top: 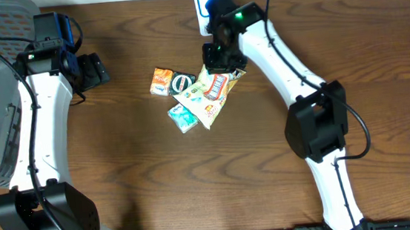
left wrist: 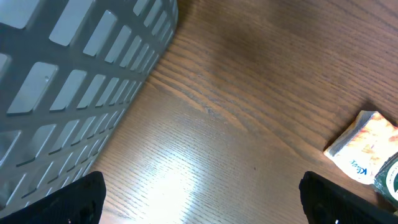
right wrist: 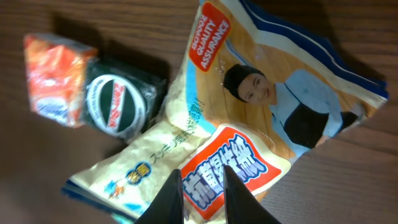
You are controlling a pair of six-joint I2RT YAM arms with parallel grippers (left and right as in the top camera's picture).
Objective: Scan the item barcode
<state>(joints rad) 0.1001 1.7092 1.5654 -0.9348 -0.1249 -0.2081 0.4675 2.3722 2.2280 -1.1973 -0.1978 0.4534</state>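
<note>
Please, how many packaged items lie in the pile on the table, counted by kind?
Small packs: 3 (orange pack, dark green pack, teal pack)
Large snack bags: 1, as far as I can tell (portrait bag, bent so its pale side shows too)
Total: 4

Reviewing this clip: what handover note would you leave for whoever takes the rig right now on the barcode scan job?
Left hand: wide open, holding nothing, over bare table beside the grey basket.
Right hand: holding up the snack bag, fingers nearly together at its red label; whether it has a firm grip cannot be told.
Items: the bag is held up off the table, near an orange packet, a dark green packet and a teal packet.
Done: bag reached and lifted.
Left: turn the bag, find the barcode, scan it. No barcode shows yet.
</note>
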